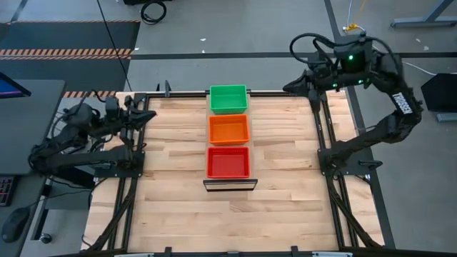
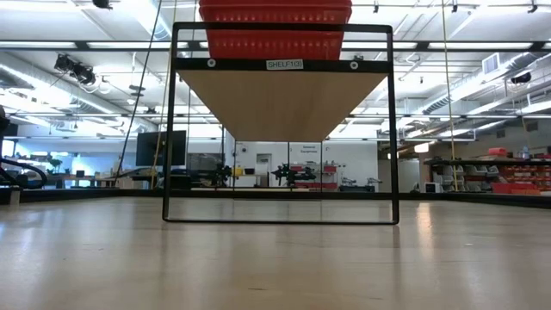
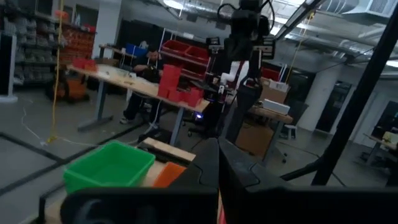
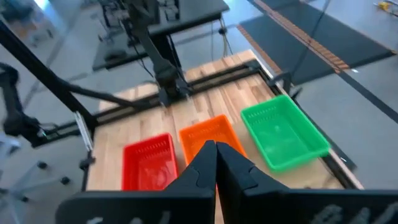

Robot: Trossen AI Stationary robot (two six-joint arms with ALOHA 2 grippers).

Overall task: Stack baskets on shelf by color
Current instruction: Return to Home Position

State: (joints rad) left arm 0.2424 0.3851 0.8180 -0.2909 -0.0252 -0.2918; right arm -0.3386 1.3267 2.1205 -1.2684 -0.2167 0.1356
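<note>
Homing step, by the look of things, with nothing left to sort. On the long narrow pale wooden shelf with the dark front edge (image 1: 230, 184), three piles of small shallow perforated plastic mesh baskets in one row: red pile (image 1: 228, 162) at the shelf's front end, orange pile (image 1: 228, 130) mid-shelf, green pile (image 1: 228, 99) at the shelf's far end, each just beside its neighbour. From table level, only the red pile in sight, sitting above the shelf's front frame; count per pile impossible to tell. Left gripper (image 1: 148, 114) well apart from the shelf on the left arm's side, empty, jaws pressed together. Right gripper (image 1: 291, 86) off the shelf's far end on the other side, likewise empty and closed tight. Calls next for no grasp, probably: just settling both arms at rest, clear of the piles.
</note>
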